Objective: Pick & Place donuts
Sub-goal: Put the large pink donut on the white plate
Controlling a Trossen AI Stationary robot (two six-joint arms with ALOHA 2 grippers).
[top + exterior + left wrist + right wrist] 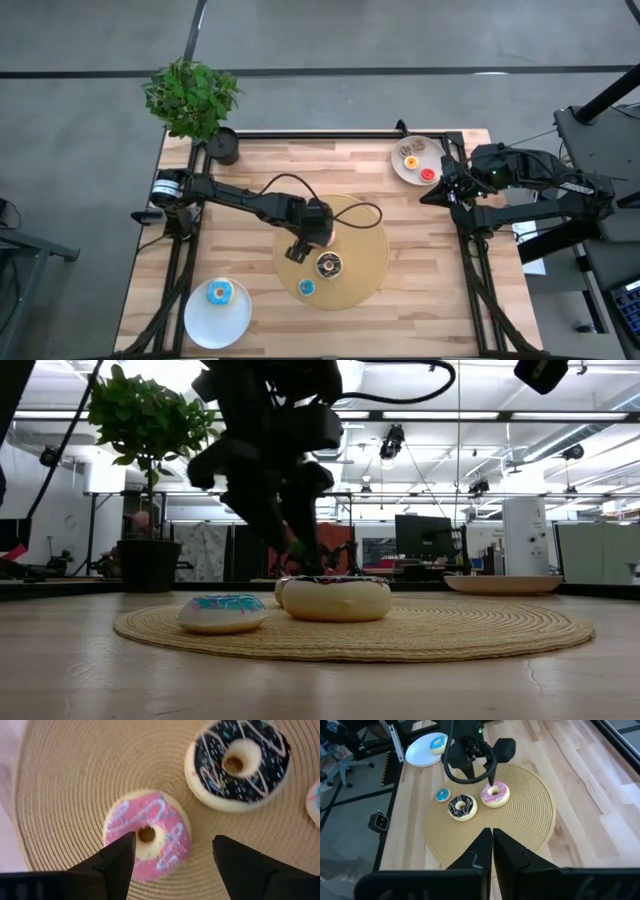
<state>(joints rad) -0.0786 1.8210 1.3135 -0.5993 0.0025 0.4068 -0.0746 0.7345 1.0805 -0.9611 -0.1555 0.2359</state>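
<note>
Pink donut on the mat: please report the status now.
Left gripper open above pink donut, not gripping. Right gripper shut, waiting at table's right edge. Chocolate donut beside it, apart.

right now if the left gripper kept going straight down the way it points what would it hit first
Most likely the pink-iced donut: the left gripper hangs open just above it, one finger over its edge. Past that, the round woven tan mat.

Three donuts (462, 806) on the round mat (530, 827), another on the near-left plate (200, 318).
</note>
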